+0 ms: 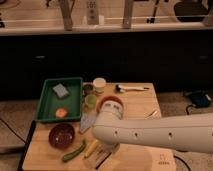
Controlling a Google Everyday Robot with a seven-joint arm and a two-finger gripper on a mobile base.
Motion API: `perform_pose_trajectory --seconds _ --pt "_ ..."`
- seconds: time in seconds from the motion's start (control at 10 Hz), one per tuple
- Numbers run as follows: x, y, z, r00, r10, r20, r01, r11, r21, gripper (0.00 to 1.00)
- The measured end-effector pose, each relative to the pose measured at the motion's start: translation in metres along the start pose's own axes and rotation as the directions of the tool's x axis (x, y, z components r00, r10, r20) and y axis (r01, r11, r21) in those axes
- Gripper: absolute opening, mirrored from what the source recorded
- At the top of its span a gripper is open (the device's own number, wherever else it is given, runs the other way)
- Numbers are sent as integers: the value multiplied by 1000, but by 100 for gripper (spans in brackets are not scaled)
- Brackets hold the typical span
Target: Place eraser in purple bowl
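The purple bowl (pixel 61 136) sits at the front left of the wooden table (pixel 137 102) and looks empty. My white arm reaches in from the right. My gripper (pixel 102 151) hangs low over the table's front middle, just right of the bowl and apart from it. A dark flat piece (pixel 99 160) lies at the gripper's tip; it may be the eraser, but I cannot tell, nor whether it is held. A grey flat shape (pixel 87 121) shows beside the arm's left end.
A green tray (pixel 47 112) at the left holds a blue-grey sponge (pixel 61 90) and an orange piece (pixel 61 113). An orange bowl (pixel 111 103), a small green cup (pixel 90 100), a white jar (pixel 99 85) and a white-handled tool (pixel 131 89) stand behind the arm. A green pepper (pixel 73 151) and a yellow item (pixel 92 147) lie by the gripper.
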Motion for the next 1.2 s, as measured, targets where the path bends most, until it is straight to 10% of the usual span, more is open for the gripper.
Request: perform_pose_trajectory --seconds 1.2 --pt "2 -4 -6 1000 -6 11 6 1000 21 5"
